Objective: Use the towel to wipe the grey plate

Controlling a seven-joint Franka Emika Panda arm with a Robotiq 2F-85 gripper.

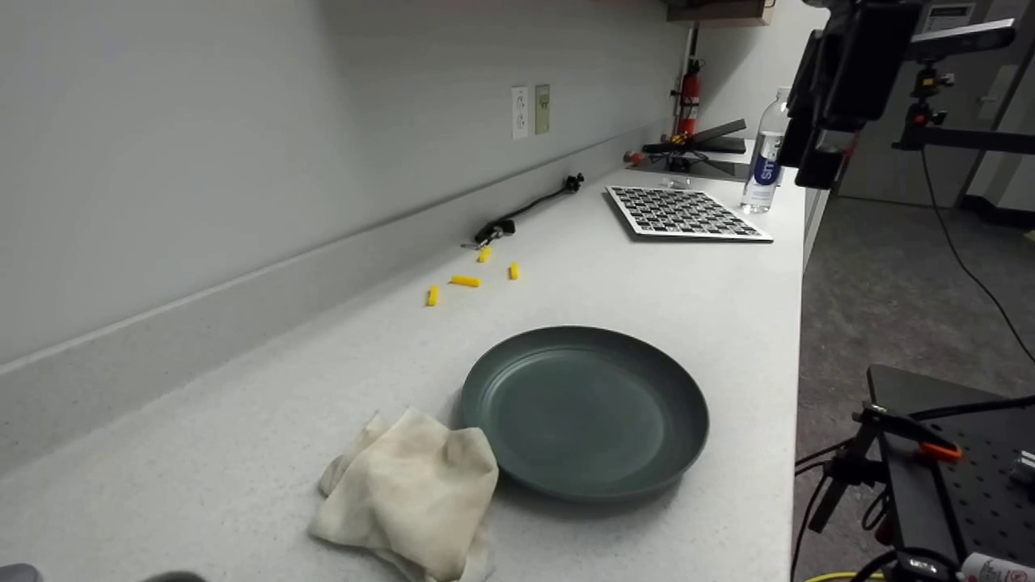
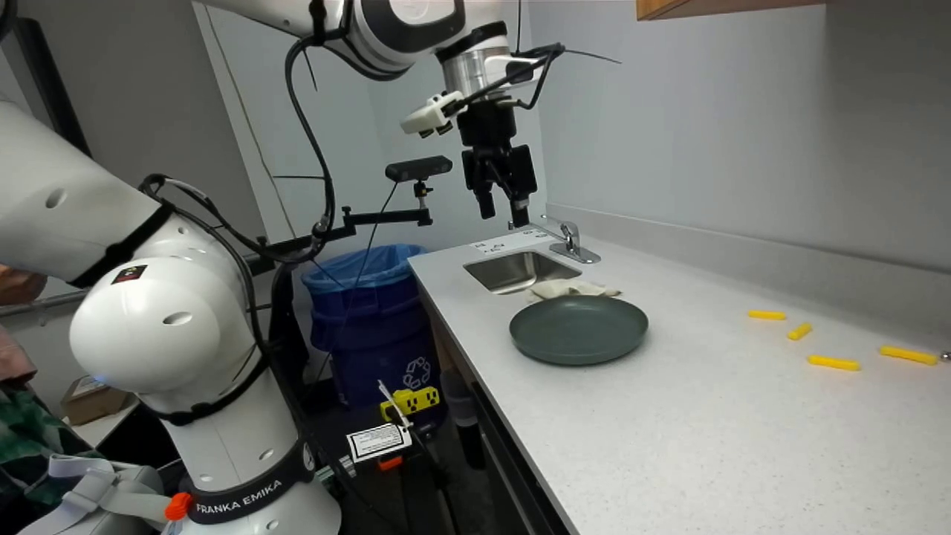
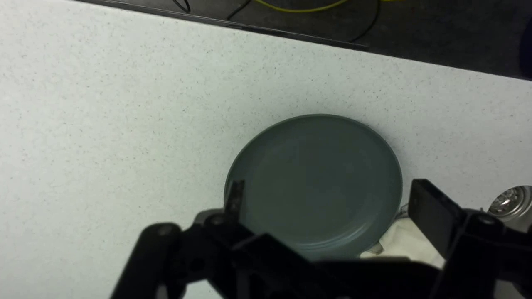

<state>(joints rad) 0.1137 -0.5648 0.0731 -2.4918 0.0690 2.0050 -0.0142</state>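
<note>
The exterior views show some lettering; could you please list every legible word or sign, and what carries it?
"FRANKA EMIKA": black band on the arm.
"sm": bottle; nothing further on it is legible.
Recycling symbol: blue bin.
Too small or blurred to read: white tag, small sticker, extinguisher, sign, white cylinder, white sheet.

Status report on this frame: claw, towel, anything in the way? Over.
Claw open, empty, above the counter. Towel crumpled beside grey plate. Yellow pieces lie apart, likely no obstacle.
</note>
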